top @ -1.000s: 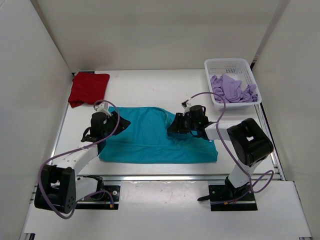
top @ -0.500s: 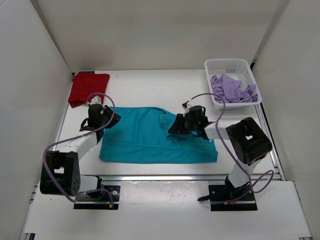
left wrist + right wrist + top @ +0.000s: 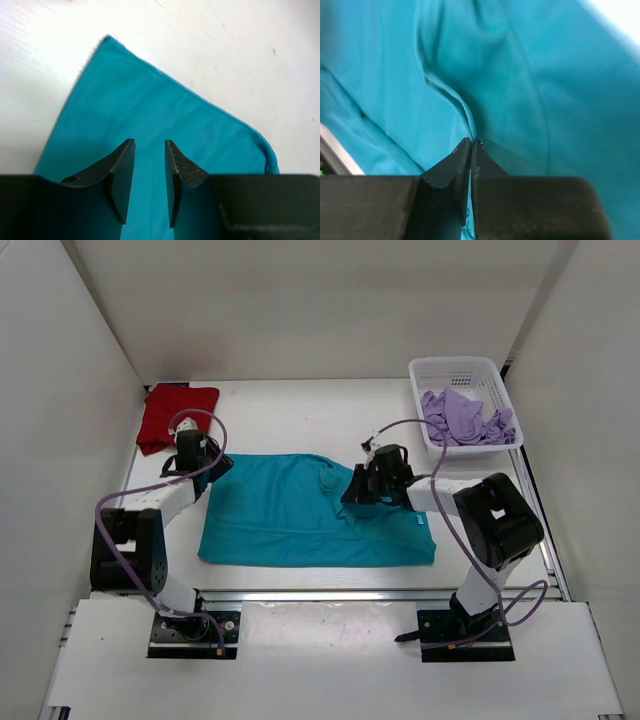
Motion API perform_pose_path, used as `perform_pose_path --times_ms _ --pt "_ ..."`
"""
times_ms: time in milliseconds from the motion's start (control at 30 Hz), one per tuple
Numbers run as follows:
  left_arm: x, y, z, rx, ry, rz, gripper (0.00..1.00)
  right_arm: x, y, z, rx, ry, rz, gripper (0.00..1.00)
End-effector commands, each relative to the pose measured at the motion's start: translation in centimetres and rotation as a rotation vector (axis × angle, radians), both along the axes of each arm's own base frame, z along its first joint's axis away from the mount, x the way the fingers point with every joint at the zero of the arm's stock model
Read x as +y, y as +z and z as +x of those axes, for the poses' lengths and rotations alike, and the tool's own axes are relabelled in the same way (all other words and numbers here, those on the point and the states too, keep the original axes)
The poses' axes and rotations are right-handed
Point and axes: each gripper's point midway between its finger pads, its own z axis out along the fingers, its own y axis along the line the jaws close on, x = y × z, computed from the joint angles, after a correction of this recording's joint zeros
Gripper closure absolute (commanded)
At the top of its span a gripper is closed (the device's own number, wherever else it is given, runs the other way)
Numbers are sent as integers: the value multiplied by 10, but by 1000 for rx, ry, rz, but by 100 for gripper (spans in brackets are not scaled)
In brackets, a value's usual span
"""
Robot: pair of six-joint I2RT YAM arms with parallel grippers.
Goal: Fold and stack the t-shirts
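Wrist view alone shows right hand [image 3: 471, 142] pinching teal shirt [image 3: 520, 75].

White enclosure, lit evenly, seen from overhead.
Matte white tabletop [image 3: 300, 415], a few small dark specks [image 3: 274, 51] showing in the left wrist view. Plain white panels close three sides: back wall [image 3: 320, 310], left wall [image 3: 60, 440], right wall [image 3: 590, 440]. Both side walls lean outward in the overhead view. A silver rail [image 3: 320, 594] runs along the near edge, with a white board [image 3: 320, 670] in front of it. A dark gap [image 3: 533, 500] follows the tabletop's right edge. Light is diffuse and shadows are soft.
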Motion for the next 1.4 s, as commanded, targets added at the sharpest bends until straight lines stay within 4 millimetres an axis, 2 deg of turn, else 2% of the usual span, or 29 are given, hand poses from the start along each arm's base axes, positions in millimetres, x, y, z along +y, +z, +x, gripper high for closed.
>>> perform_pose_path --times_ms 0,33,67,100,133,167,200,267,300,367,400,467,500,533,567,600,633,667,767,900,967,1033,1067,1167,1200,1233,1367 --pt "19 -4 15 45 43 52 58 -23 39 49 -137 -63 -69 100" --pt "21 -6 21 55 40 66 59 -26 53 64 -186 -60 -85 100" --pt "26 -10 25 77 52 94 58 -45 49 73 -164 -106 -137 100" --pt "28 -4 33 69 53 120 56 -61 53 87 -176 -131 -198 99" --pt "32 -16 32 114 59 139 56 -70 68 107 -227 -148 -226 100" --pt "34 -17 39 122 60 141 56 -86 72 119 -231 -168 -284 100" --pt "35 -13 44 115 58 142 55 -93 66 123 -212 -181 -333 100" --pt "36 -20 50 130 57 126 54 -113 78 148 -238 -205 -379 100" --pt "36 -19 53 124 54 125 53 -118 70 153 -223 -216 -405 99" --pt "35 -26 57 146 42 129 51 -126 74 170 -234 -220 -440 100" --pt "35 -25 60 141 40 127 50 -129 60 171 -210 -210 -473 100" --pt "39 -28 63 155 47 148 49 -131 62 184 -235 -207 -541 100" --pt "38 -23 66 142 48 148 49 -129 53 186 -226 -192 -551 100" --pt "40 -22 71 133 49 159 48 -138 48 193 -221 -209 -610 100" --pt "42 -25 72 143 56 163 48 -136 53 198 -234 -199 -629 100" --pt "41 -25 75 140 51 166 47 -142 49 205 -231 -217 -669 100" --pt "44 -21 77 131 64 174 45 -143 35 204 -201 -212 -706 100" --pt "43 -22 80 131 62 170 44 -147 40 208 -202 -226 -711 100" --pt "45 -26 88 133 65 185 44 -142 33 213 -194 -217 -673 100" --pt "46 -35 94 179 68 213 52 -135 28 210 -185 -226 -598 100" --pt "48 -39 95 189 66 214 54 -133 37 209 -198 -232 -558 100" --pt "50 -39 96 190 68 215 53 -133 30 203 -174 -229 -515 100" --pt "49 -41 97 194 65 222 52 -131 39 204 -191 -230 -482 100" --pt "46 -42 101 211 54 232 49 -128 36 198 -183 -229 -434 100" --pt "50 -41 102 210 61 230 50 -127 42 198 -192 -232 -422 100" --pt "45 -48 99 224 48 227 51 -127 41 197 -193 -231 -418 99" --pt "43 -46 102 214 43 205 63 -126 34 190 -175 -227 -410 100"
